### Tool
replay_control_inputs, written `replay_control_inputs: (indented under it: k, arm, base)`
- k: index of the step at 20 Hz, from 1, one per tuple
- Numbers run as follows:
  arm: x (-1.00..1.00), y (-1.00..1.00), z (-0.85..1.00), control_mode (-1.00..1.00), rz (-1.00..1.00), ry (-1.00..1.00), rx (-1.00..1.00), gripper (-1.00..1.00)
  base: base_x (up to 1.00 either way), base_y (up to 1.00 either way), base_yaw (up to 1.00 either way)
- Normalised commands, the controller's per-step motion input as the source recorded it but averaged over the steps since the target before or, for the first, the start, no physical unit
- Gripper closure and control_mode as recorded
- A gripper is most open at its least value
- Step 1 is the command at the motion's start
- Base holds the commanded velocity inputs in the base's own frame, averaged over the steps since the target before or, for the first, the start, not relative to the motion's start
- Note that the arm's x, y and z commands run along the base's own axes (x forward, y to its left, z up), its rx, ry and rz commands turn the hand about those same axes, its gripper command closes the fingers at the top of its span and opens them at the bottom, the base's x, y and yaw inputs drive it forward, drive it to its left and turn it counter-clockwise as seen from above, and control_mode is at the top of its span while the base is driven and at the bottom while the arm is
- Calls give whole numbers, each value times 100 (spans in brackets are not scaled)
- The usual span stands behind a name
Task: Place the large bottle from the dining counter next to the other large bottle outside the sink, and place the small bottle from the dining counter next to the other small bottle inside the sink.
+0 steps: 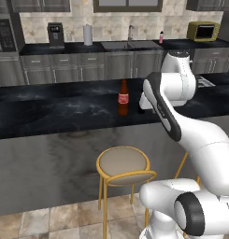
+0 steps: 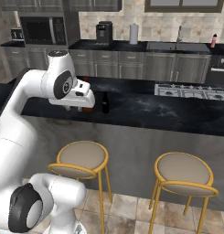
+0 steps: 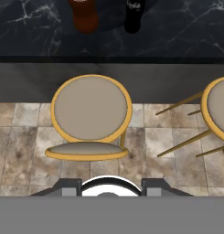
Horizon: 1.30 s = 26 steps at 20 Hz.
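Note:
The large bottle [image 1: 123, 98], dark brown with a red label, stands on the dining counter [image 1: 50, 114]. Just right of it stands the small bottle [image 2: 105, 103], short and dark; both bottoms show at the top of the hand view, large bottle [image 3: 85, 16] and small bottle [image 3: 133, 16]. My gripper [image 2: 73, 109] hangs fingers-down in front of the counter, well short of the large bottle, open and holding nothing. Far back, the sink [image 1: 130, 45] sits in the rear counter with the other large bottle [image 1: 161, 37], pink, at its right. The other small bottle is hidden in the basin.
Round yellow-framed stools [image 2: 82, 160] [image 2: 184, 173] stand in front of the dining counter; one stool [image 3: 90, 114] lies straight below the hand. A cooktop [image 2: 191, 91] sits at the counter's right. A coffee machine [image 1: 55, 35], paper roll [image 1: 88, 34] and yellow oven [image 1: 203, 31] line the rear counter.

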Motion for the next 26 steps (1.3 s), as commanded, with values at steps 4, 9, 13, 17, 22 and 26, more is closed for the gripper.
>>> replay_control_inputs:
  k: [4, 9, 13, 17, 22, 26]
  arm:
    - [0, 0, 0, -100, 0, 0, 0, -100]
    - [0, 0, 0, -100, 0, 0, 0, -100]
    - [0, 0, 0, -100, 0, 0, 0, -100]
    - [0, 0, 1, -100, 0, -2, -1, -100]
    - [0, 7, 10, -100, 0, -8, -4, -100]
    - [0, 18, 16, -100, 0, -14, -7, -100]
  base:
    - [0, 0, 0]
    - [0, 0, 0]
    - [0, 0, 0]
    - [0, 0, 0]
    - [0, 0, 0]
    - [0, 0, 0]
